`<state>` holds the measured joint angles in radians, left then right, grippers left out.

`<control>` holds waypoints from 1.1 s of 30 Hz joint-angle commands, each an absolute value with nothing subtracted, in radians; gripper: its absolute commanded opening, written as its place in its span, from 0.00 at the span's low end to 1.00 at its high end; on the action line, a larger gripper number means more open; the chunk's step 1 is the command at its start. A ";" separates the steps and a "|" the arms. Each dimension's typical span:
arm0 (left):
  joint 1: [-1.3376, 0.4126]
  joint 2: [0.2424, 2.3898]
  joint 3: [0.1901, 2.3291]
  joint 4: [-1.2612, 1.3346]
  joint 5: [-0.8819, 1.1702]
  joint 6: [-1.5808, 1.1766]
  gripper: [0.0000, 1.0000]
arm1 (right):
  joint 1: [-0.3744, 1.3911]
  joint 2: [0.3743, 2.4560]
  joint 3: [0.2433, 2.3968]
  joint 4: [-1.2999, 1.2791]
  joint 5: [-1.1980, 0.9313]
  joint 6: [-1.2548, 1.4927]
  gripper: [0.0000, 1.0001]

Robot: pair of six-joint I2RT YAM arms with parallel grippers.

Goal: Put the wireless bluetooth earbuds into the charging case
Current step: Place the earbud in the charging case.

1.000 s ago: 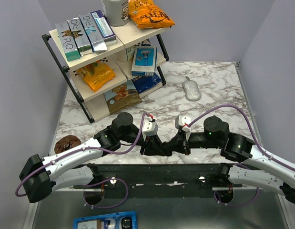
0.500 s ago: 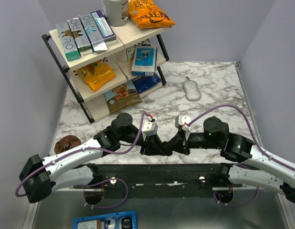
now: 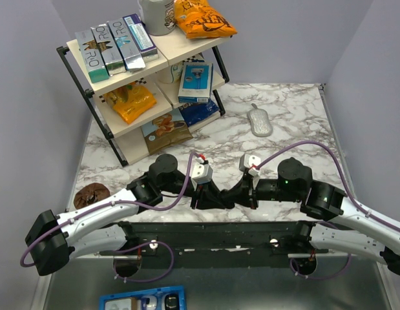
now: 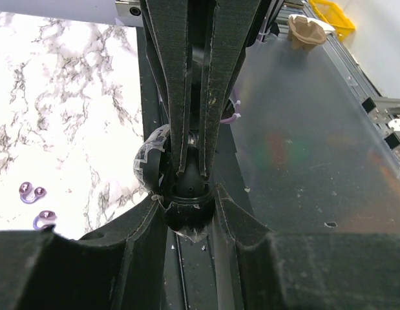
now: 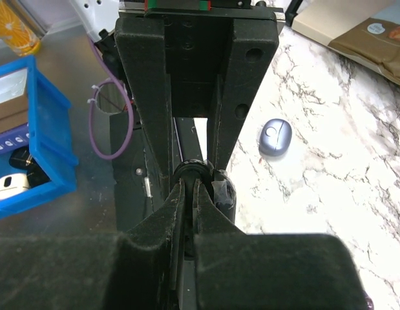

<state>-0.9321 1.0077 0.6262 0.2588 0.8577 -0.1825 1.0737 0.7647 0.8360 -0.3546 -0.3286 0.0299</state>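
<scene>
My two grippers meet tip to tip over the table's front edge. My left gripper [image 3: 218, 199] [image 4: 187, 205] is shut on a glossy black oval object [image 4: 185, 213] with a scrap of tape on it. My right gripper [image 3: 238, 194] [image 5: 192, 184] is shut and empty, pressed against the top of that black object. The periwinkle charging case [image 5: 275, 137] lies with its lid down on the marble, apart from both grippers. Two translucent purple earbuds [image 4: 31, 190] [image 4: 44, 218] lie loose on the marble left of my left gripper.
A three-tier shelf rack [image 3: 148, 71] of snack boxes and bags stands at the back left. A grey oval item [image 3: 259, 121] lies at the back right and a brown round thing [image 3: 91, 192] at the left edge. A blue bin [image 5: 25, 142] sits below the table's front rail.
Almost nothing: both grippers stay joined at the front edge, with only a slight shift of the wrists.
</scene>
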 commanded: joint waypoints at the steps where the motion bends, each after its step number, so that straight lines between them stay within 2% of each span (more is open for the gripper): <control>1: -0.940 0.980 0.615 0.339 0.831 -0.181 0.00 | 1.081 0.752 0.828 -0.360 -0.293 0.044 0.15; 27: -0.940 1.000 0.580 0.425 0.819 -0.222 0.00 | 1.080 0.713 0.929 -0.374 -0.236 0.064 0.38; 33: -0.940 0.999 0.571 0.434 0.813 -0.221 0.00 | 1.081 0.706 1.008 -0.486 -0.212 0.022 0.35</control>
<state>-0.9363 1.0016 0.5838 0.3866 0.8154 -0.2226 1.0744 0.7155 0.9501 -0.3836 -0.2497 0.0513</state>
